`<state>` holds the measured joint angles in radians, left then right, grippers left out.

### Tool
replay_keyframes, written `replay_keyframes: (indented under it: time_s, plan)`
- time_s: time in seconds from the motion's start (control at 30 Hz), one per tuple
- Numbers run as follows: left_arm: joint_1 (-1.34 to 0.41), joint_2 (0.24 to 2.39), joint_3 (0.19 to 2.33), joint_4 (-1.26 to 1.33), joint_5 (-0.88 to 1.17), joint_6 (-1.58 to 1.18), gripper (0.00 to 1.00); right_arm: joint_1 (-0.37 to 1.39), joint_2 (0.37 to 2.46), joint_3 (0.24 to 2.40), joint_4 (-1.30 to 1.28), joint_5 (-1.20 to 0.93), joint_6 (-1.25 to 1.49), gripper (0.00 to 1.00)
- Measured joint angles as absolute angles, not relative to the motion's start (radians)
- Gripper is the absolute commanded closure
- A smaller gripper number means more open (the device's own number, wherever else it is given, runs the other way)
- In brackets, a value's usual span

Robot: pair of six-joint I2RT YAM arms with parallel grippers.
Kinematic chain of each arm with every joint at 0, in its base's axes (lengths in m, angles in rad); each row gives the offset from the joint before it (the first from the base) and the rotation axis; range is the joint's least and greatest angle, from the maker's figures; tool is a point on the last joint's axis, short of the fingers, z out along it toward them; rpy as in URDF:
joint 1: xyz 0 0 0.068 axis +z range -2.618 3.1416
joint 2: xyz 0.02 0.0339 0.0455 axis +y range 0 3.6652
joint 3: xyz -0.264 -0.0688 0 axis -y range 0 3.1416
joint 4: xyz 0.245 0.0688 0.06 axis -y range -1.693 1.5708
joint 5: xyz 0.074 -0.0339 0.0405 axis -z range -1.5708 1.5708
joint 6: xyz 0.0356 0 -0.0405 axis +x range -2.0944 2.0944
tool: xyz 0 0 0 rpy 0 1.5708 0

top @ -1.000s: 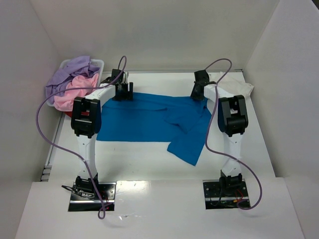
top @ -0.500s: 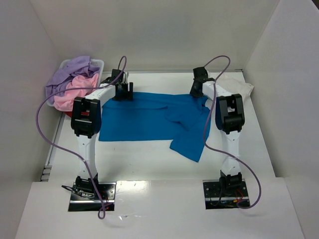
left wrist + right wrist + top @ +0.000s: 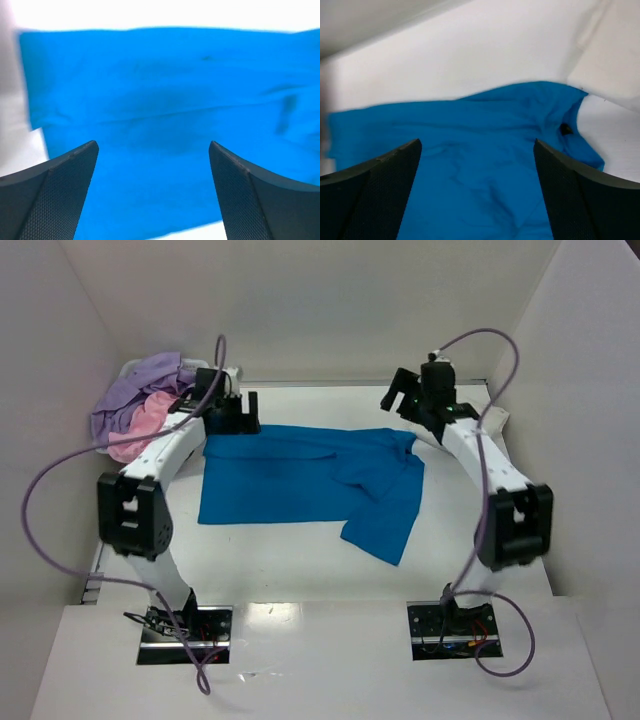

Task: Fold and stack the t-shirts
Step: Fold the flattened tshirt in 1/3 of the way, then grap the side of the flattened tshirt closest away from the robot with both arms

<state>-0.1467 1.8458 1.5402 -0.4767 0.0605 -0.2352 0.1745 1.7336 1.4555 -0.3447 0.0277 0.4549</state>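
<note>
Above the far edge of the blue shirt (image 3: 280, 480), spread on the table (image 3: 300, 570) with one end rumpled, the left gripper (image 3: 235, 425) and right gripper (image 3: 400, 400) hang wide open and empty, one over each far corner, apparently placed to leave the cloth lying flat for folding.

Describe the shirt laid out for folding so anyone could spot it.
At the middle of the white table lies the bright blue t-shirt. It is spread out alone; the lavender shirt and pink shirt sit heaped in the far-left basket.
</note>
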Motion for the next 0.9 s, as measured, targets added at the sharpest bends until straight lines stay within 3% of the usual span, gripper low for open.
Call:
replay_keyframes:
  time_s: [0.2,0.33,0.53,0.7,0.9]
  plan:
    - [-0.146,1.500,1.356,-0.416,0.065,-0.363,0.01,0.175,1.330,1.166,-0.260,-0.005,0.564,0.01]
    - [-0.144,1.354,1.138,-0.388,0.053,-0.466,0.00,0.175,1.203,0.933,-0.291,-0.017,0.652,0.01]
    - [-0.087,1.253,0.923,-0.408,0.046,-0.598,0.00,0.205,1.094,0.728,-0.437,-0.011,0.752,0.01]
    - [-0.033,1.131,0.818,-0.382,0.050,-0.690,0.00,0.244,1.056,0.716,-0.484,0.026,0.811,0.01]
    - [-0.015,1.130,0.799,-0.372,0.046,-0.717,0.00,0.291,1.131,0.686,-0.516,0.071,0.846,0.01]
